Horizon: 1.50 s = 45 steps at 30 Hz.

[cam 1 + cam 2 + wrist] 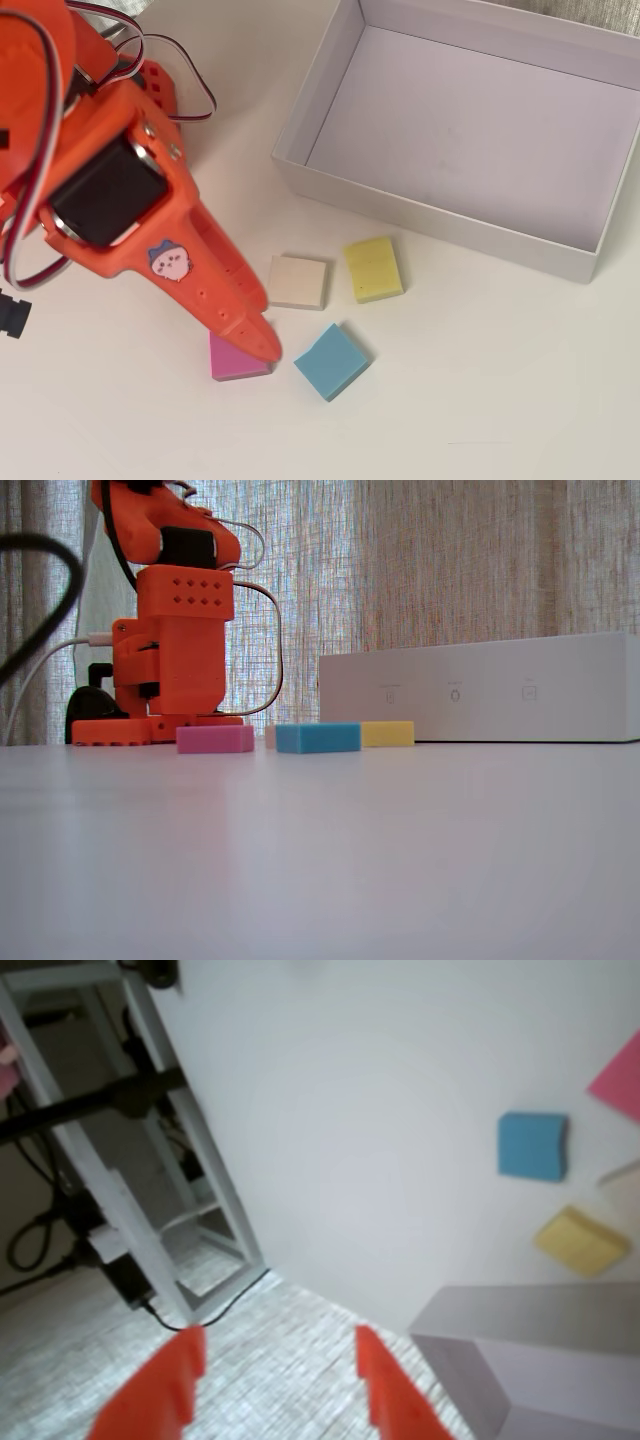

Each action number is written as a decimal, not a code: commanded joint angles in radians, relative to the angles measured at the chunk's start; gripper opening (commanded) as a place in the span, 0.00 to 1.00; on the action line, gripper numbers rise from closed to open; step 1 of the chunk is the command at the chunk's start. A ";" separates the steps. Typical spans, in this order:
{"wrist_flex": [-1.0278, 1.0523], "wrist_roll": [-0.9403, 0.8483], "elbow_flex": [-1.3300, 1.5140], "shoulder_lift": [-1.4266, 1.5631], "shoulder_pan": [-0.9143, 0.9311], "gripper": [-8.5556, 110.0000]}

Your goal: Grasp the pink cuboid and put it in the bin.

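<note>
The pink cuboid (232, 362) lies flat on the white table, its top edge covered in the overhead view by my orange gripper (260, 345), which hangs above it. In the fixed view the pink cuboid (215, 739) rests free on the table, with nothing touching it. In the wrist view my gripper (278, 1340) is open and empty, and the pink cuboid (620, 1080) sits at the upper right edge. The bin (330, 190), a white box, stands empty at the upper right. It also shows in the fixed view (480, 685) and the wrist view (520, 1360).
A blue block (332, 361), a beige block (298, 282) and a yellow block (373, 268) lie between the pink cuboid and the bin. The orange arm base (170, 660) stands behind the blocks in the fixed view. The table's edge and a white frame (150, 1210) show in the wrist view.
</note>
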 commanded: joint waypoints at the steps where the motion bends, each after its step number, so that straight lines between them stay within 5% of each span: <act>1: 0.092 0.107 -0.268 -0.175 -0.037 0.22; 6: 0.308 0.219 -0.515 -0.377 -0.072 0.23; 12: 0.379 0.264 -0.430 -0.462 -0.011 0.23; 27: 0.144 0.198 0.054 -0.588 0.236 0.23; 45: 0.051 0.124 0.097 -0.738 0.222 0.23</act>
